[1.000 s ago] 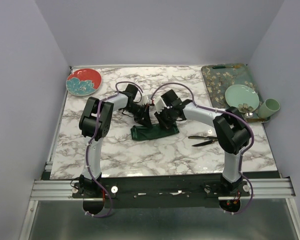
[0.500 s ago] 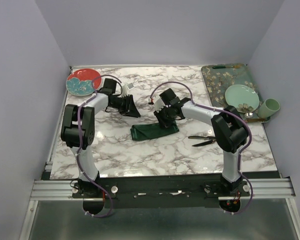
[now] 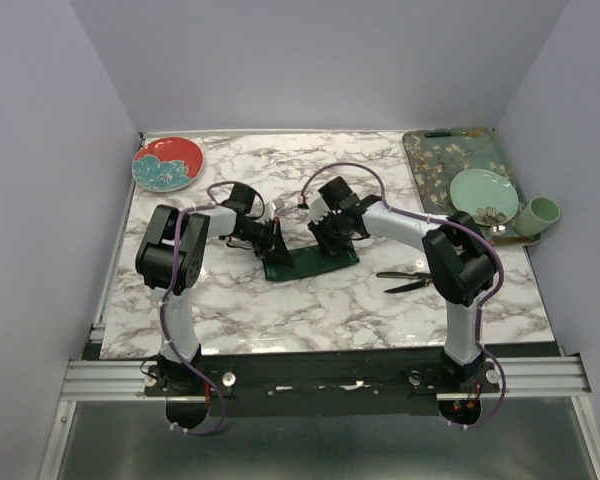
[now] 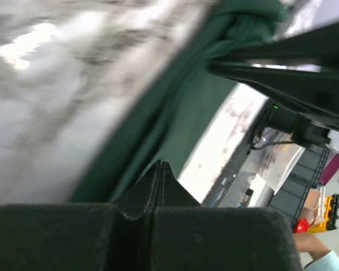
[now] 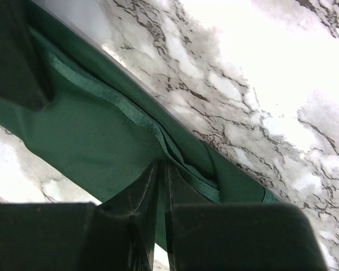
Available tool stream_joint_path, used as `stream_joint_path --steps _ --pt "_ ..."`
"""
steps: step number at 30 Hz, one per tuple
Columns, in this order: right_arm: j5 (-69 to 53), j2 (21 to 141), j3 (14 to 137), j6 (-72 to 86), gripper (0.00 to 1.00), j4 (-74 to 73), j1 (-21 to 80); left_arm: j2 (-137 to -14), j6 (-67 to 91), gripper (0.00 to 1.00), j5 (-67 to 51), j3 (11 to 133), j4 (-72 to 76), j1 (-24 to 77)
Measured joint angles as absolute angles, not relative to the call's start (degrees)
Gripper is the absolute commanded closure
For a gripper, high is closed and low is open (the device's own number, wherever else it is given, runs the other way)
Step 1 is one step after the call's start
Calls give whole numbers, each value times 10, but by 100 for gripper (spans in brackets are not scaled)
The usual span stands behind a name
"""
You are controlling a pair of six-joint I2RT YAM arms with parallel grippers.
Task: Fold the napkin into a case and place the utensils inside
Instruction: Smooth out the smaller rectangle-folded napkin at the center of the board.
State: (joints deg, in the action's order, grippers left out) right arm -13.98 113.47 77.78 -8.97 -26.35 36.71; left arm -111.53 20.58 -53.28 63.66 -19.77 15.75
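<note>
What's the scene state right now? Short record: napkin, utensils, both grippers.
napkin: dark green, folded into a narrow strip, lying mid table
utensils: two black pieces on the table, right of the napkin, apart from it
left gripper: shut, tips at the napkin's left end; unclear if cloth is pinched
right gripper: shut on a fold of the napkin
stage: folding; utensils not yet inside

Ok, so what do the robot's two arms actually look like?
The left arm and right arm have white links with chunky black joint housings. A purple cable loops along each. The jaws are matte black, tapering to thin tips.
</note>
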Motion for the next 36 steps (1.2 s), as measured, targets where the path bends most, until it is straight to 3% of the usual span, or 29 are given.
stream_joint_path --steps 21,25,28,36 --pt "-23 1103 747 -123 81 -279 375 -1169 193 100 -530 672 -227 155" --pt "-18 1095 739 -126 72 -279 375 -1171 180 100 -523 681 -240 155" --pt "-22 1083 739 -126 68 -296 374 -1173 167 100 -517 691 -253 155" --pt "-158 1032 796 -113 72 -327 368 -1188 138 100 -514 723 -289 155"
